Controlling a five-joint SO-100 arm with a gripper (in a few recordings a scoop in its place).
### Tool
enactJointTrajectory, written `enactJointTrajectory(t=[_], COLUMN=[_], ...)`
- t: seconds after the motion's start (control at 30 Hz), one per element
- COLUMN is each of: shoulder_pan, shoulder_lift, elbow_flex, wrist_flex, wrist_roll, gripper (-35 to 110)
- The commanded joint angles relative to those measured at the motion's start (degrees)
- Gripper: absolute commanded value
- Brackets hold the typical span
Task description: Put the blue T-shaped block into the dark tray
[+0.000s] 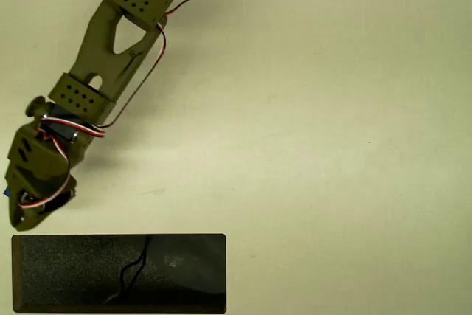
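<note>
The olive-green arm's gripper [29, 201] hangs just above the upper-left corner of the wide, shallow black speckled tray [66, 274]. A blue sliver at its left edge may be the blue T-shaped block [5, 192]; whether the gripper clasps it, I cannot tell. Judged step: carrying; next, move over the tray floor and release. No writing is legible.

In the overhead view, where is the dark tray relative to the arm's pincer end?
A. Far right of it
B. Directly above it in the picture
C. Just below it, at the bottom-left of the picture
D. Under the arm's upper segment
C: the dark tray lies along the bottom-left edge, just below the olive arm's pincer end.
</note>
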Motion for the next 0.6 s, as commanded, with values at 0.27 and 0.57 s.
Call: enactJointTrajectory(t=[0.27, 0.57], shoulder_pan=[9.58, 10.46], shoulder_lift=[-2.46, -7.29], elbow_flex=[1.05, 2.2], wrist_flex=[-2.29, -12.39], wrist_roll=[-11.78, -17.84], gripper=[0, 0])
